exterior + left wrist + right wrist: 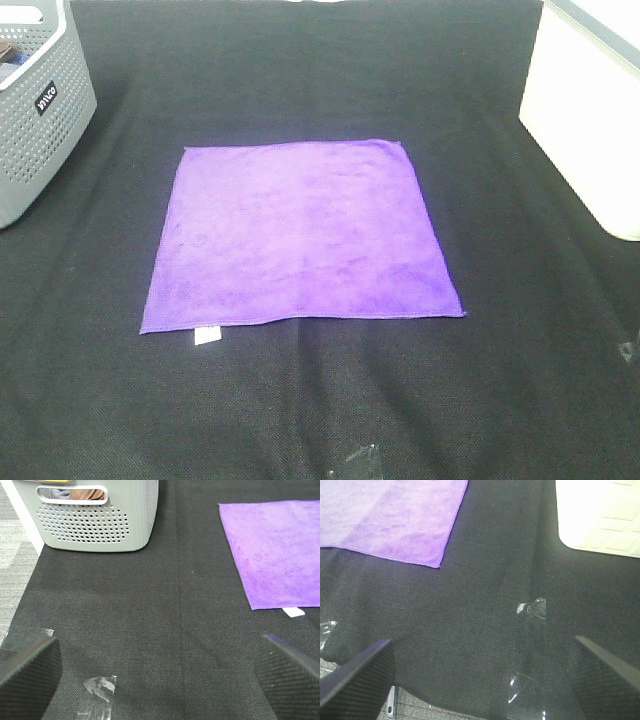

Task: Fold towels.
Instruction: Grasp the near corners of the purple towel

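Observation:
A bright purple square towel (298,235) lies flat and unfolded in the middle of the black table mat. A small white tag (206,336) sticks out at its near edge, toward the left. Neither arm shows in the exterior high view. In the left wrist view the towel (276,550) and its tag (293,612) lie ahead and well apart from my left gripper (159,672), which is open and empty over bare mat. In the right wrist view a towel corner (395,522) lies ahead of my right gripper (482,672), also open and empty.
A grey perforated basket (35,100) stands at the back left and also shows in the left wrist view (95,520). A white bin (590,110) stands at the back right. Bits of clear tape (530,630) (100,687) stick to the mat near its front edge.

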